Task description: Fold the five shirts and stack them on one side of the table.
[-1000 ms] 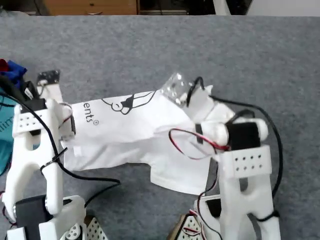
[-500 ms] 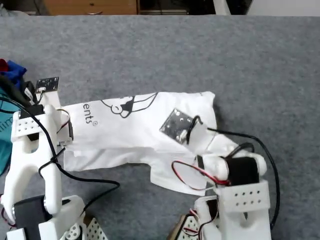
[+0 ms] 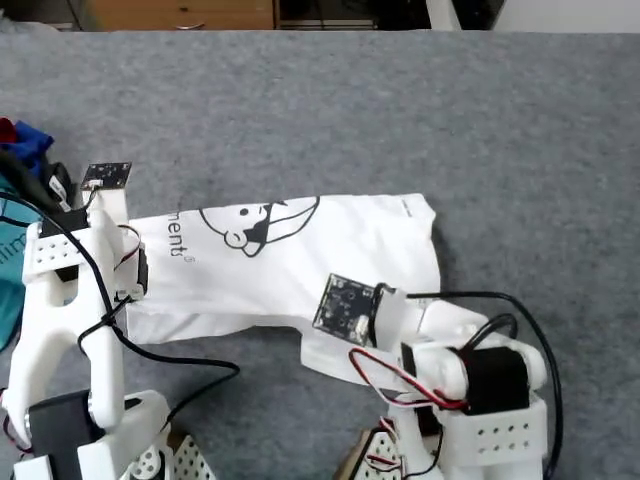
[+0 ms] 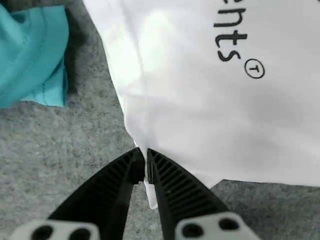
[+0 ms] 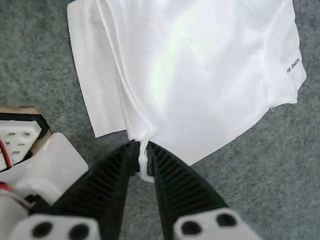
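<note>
Nearest the arm bases, the right gripper (image 5: 144, 150) is seen with its black ribbed fingers (image 5: 172, 182) pressed together on a thin ridge of the white shirt (image 3: 300, 255), pinched at the shirt's near edge. From that pinch, soft creases are drawn up across the smooth cloth. To the left, the left gripper (image 4: 145, 159) is set at the shirt's near left corner, and a narrow fold of hem is clamped between its serrated fingers (image 4: 175, 187).

The shirt is laid flat on the desk (image 3: 450, 120) between the two arms as a long, roughly rectangular band. A looser flap is spread toward the right arm's base. Black lettering and a black line drawing are printed on its far left part.

Just beside the shirt's left end, a teal shirt (image 4: 30, 55) is bunched on the desk, and a blue cloth (image 3: 25, 145) is seen beyond it. The desk is covered in grey, felt-like fabric. At its far edge, wooden furniture (image 3: 180, 14) is visible.
</note>
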